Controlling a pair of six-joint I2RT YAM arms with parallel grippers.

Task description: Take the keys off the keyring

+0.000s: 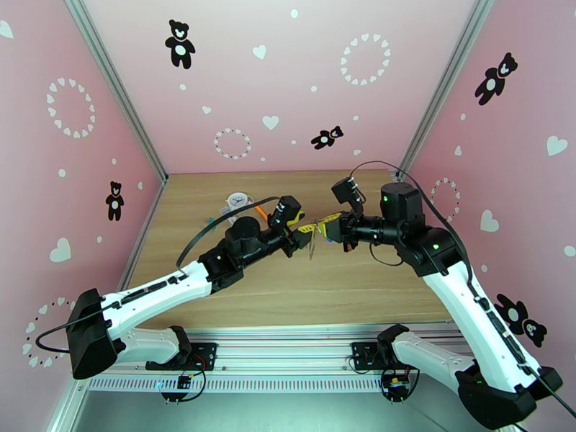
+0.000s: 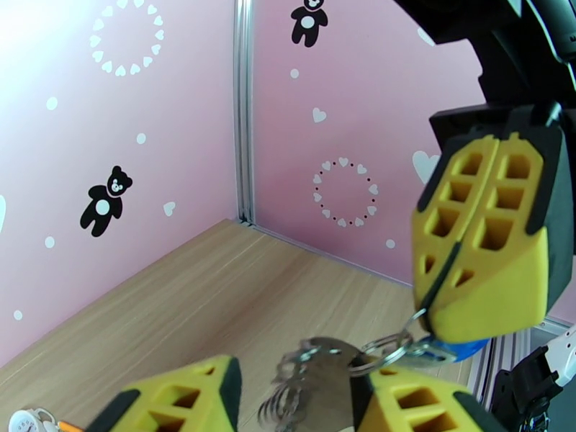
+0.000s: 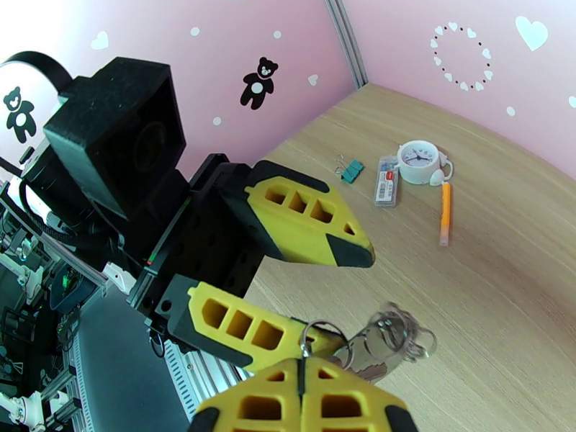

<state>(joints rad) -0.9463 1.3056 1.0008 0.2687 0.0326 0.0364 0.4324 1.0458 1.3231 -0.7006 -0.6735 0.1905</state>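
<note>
While the keyring is held above the surface, its black strap is clamped in the right tool; the keys are hung from its ring between the fingers of the left tool, which are spread apart

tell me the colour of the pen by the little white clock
Orange pen; right wrist view shows it best.

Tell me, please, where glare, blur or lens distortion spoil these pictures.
Top external: wide-angle lens splays the corner rails; lighting even. Left wrist: glare whitens the upper-left wall; the keys are soft, too close. Right wrist: glare at upper left; keys blurred, the white clock sharp.
</note>
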